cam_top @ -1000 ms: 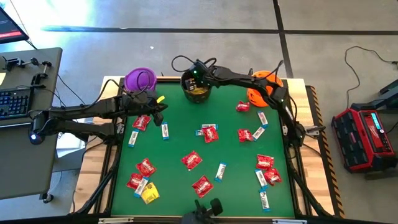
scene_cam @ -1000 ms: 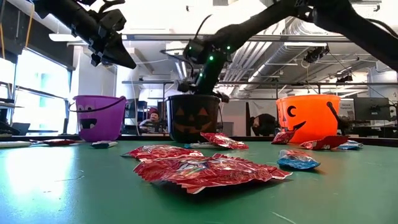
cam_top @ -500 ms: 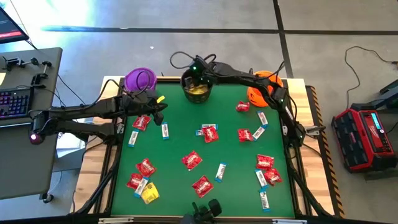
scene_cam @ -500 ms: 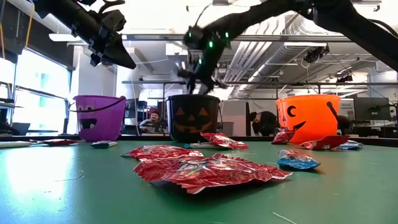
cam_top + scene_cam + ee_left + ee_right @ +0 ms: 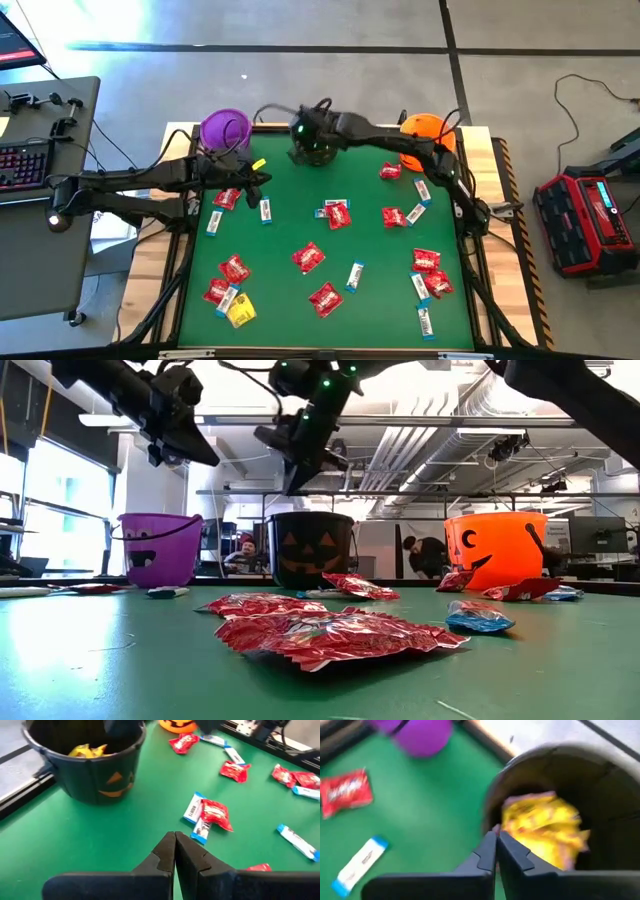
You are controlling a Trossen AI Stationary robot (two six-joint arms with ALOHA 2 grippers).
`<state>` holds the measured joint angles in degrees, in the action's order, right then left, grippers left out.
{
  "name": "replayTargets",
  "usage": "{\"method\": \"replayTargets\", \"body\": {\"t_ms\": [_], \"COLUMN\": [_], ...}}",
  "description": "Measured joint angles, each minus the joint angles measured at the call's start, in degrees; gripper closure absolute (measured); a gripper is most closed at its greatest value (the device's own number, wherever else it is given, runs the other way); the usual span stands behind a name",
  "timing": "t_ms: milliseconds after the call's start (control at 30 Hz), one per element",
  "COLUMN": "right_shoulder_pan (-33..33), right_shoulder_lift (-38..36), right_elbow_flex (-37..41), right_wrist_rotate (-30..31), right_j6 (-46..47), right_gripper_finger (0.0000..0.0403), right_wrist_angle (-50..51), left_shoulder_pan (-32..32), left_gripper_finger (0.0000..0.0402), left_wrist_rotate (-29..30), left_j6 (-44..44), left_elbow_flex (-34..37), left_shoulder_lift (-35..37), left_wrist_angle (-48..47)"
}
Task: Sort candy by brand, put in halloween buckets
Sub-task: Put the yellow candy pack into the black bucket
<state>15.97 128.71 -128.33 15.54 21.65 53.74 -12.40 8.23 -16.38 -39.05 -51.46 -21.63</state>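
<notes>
- I'm holding the right gripper pinched together, empty, above the round black plastic bucket with yellow packets inside.
- Left gripper also together, hovering near the purple bucket.
- Risk: clipping the black rim and tipping it.

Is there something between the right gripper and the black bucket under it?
Nothing visible. The right gripper, shut and empty, hangs over the black bucket, whose open mouth shows yellow packets inside. The left gripper, also shut, hangs off to the side near the purple bucket.
</notes>
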Motion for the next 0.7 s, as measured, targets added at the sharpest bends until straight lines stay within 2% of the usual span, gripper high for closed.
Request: {"method": "replayTargets", "body": {"t_ms": [167, 333, 567, 700], "right_shoulder_pan": [-3.5, -5.2, -6.6, -8.0], "right_shoulder_lift": [-0.2, -4.4, -19.6, -30.6], "right_elbow_flex": [4.9, 14.8, 40.0, 54.3], "right_wrist_rotate": [0.4, -2.4, -5.1, -4.5], "right_j6": [0.9, 0.8, 0.6, 1.9], "right_gripper_finger": [0.0402, 0.0403, 0.0403, 0.0403], "right_wrist_angle": [-3.6, -10.0, -27.4, -33.4], "left_shoulder_pan": [1.6, 2.5, 2.9, 3.2], "left_gripper_finger": [0.0401, 0.0401, 0.0401, 0.0401], "left_wrist_rotate": [0.8, 2.3, 2.2, -2.4], "left_j6": [0.0, 0.0, 1.5, 1.6], "left_elbow_flex": [0.0, 0.0, 0.0, 0.0], "left_shoulder_lift": [0.0, 0.0, 0.0, 0.0], "left_wrist_angle": [0.0, -0.1, -0.8, -1.0]}}
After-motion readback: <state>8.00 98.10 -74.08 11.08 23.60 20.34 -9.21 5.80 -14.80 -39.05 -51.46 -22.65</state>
